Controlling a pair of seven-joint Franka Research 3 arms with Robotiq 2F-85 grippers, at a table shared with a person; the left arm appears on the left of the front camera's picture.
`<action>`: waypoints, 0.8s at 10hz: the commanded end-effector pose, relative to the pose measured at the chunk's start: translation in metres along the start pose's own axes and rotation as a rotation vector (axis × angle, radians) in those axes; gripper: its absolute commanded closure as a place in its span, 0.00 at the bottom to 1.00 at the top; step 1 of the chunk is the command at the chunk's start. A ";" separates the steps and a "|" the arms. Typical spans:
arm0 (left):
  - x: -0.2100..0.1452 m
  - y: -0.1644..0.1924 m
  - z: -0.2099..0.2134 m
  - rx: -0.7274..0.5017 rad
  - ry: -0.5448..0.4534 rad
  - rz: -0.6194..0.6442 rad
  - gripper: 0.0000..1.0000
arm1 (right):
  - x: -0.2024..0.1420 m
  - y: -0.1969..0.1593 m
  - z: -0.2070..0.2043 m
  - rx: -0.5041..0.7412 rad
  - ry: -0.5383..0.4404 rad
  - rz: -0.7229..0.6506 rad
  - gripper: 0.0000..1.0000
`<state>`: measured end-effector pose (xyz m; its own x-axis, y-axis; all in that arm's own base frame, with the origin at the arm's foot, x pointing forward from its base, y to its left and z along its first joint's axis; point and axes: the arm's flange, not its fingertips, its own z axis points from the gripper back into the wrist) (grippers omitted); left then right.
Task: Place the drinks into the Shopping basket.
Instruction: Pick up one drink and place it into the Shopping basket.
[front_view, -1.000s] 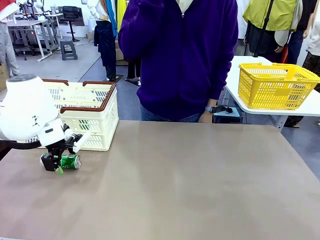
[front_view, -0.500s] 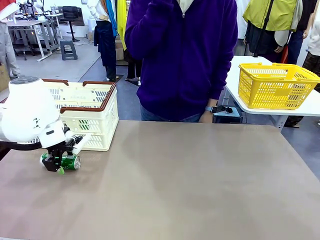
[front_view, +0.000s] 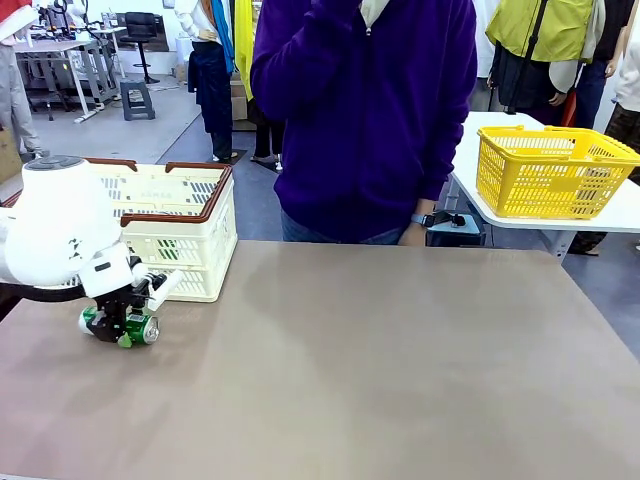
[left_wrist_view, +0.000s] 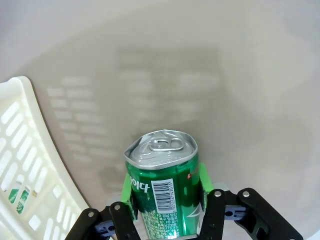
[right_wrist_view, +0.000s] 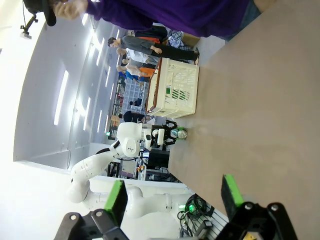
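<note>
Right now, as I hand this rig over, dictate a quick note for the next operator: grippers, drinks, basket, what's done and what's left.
Left gripper: shut on the green can, which lies on its side low at the table, right beside the Shopping basket.
Right gripper: open, empty, above the table.
Basket: at the table's far left. Green patches show through its slots, possibly cans inside, but I cannot confirm that.
Done: can gripped.
Left: lift it over the brown rim and release it in the basket.
</note>
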<state>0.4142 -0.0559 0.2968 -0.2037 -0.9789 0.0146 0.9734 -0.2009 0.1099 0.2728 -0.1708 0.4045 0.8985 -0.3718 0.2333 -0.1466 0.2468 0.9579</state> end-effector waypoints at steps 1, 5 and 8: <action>0.007 -0.167 -0.002 0.017 0.026 0.012 1.00 | 0.003 0.006 -0.001 0.021 -0.015 -0.012 0.00; 0.004 -0.191 0.144 0.015 -0.058 0.056 1.00 | 0.003 0.006 -0.001 0.021 -0.015 -0.012 0.00; -0.028 -0.144 0.238 0.013 -0.209 0.303 1.00 | 0.003 0.006 -0.001 0.021 -0.015 -0.012 0.00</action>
<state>0.2698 0.0000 0.5214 -0.0267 -0.9816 0.1889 0.9971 -0.0127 0.0749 0.2730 -0.1707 0.4044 0.8989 -0.3713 0.2327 -0.1463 0.2463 0.9581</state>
